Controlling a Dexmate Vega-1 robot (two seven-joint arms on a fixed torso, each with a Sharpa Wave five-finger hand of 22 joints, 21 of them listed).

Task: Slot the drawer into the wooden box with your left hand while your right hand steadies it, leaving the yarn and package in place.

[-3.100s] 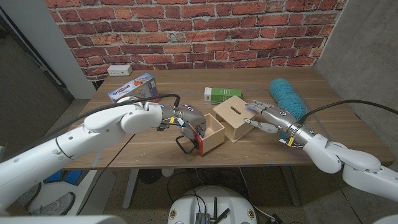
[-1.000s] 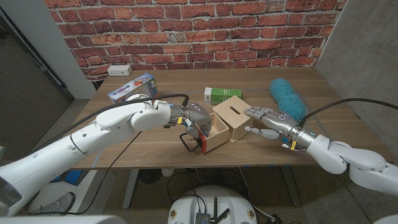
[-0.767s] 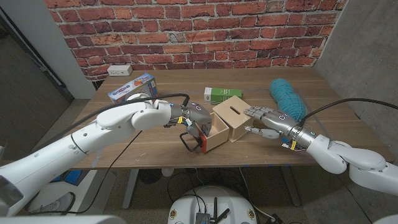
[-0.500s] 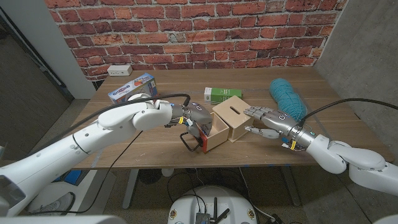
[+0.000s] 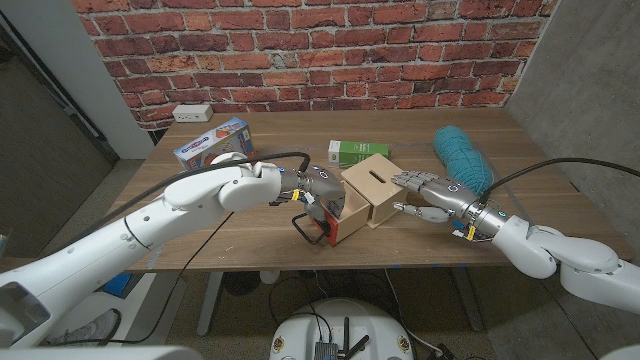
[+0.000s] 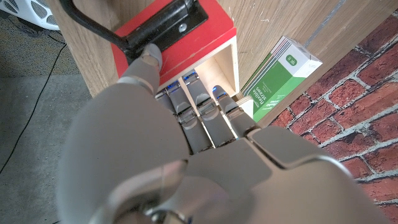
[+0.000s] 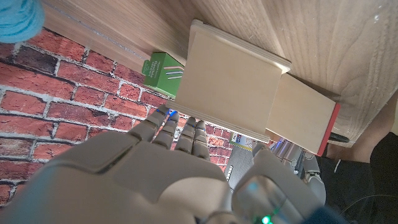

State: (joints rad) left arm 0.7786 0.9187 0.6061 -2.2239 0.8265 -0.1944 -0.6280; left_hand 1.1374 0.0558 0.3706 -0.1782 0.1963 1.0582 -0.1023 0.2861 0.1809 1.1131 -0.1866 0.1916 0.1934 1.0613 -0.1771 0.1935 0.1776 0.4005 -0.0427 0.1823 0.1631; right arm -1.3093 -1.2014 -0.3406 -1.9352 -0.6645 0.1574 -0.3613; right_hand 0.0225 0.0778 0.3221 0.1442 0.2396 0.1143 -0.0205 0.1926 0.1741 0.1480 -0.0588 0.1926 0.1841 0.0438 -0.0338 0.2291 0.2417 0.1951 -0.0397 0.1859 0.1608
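The wooden box [image 5: 375, 185] stands mid-table with a slot in its top. The drawer [image 5: 337, 216], with a red front [image 6: 180, 37] and a black handle [image 6: 124, 31], sticks partly out of the box's left end. My left hand [image 5: 318, 193] grips the drawer's front end, fingers [image 6: 202, 109] inside it and thumb on the red front. My right hand [image 5: 425, 195] has its fingers spread, their tips against the box's right side [image 7: 233, 84]. The teal yarn [image 5: 462, 155] lies behind the right hand. The green package [image 5: 357, 152] lies behind the box.
A blue package [image 5: 212, 140] lies at the back left, with a white power strip [image 5: 192, 112] near the brick wall. The drawer's handle reaches close to the table's front edge [image 5: 300, 262].
My left hand has pushed the drawer to the right, deeper into the box, so less of it sticks out. The right hand has stayed against the box's right side for the last second.
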